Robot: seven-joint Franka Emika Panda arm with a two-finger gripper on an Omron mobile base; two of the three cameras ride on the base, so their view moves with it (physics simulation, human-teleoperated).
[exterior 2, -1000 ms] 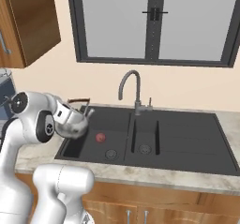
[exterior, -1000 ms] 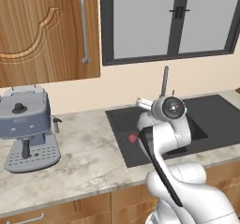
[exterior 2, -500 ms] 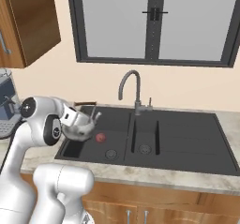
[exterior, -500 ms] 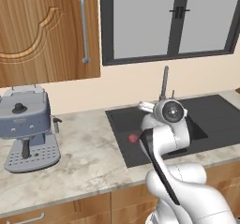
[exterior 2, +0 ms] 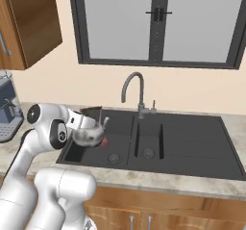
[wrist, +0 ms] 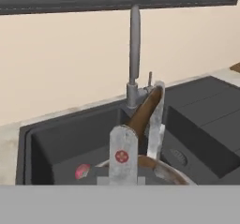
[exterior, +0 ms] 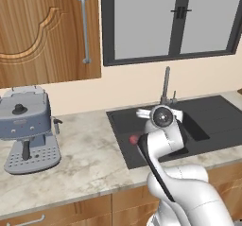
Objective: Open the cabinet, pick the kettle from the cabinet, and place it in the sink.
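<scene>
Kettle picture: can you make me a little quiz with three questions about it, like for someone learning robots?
1. True or false: the small silver-grey metal kettle stands on the stone counter.
2. What is the two-finger gripper shut on? A: the kettle's arched handle. B: the grey metal faucet. C: nothing.
3. Fill in the colour: a small ___ thing lies in the left basin of the wide matte black sink.

Key: 1 false, it hangs in the gripper above the sink's left basin. 2 A. 3 red.
</scene>
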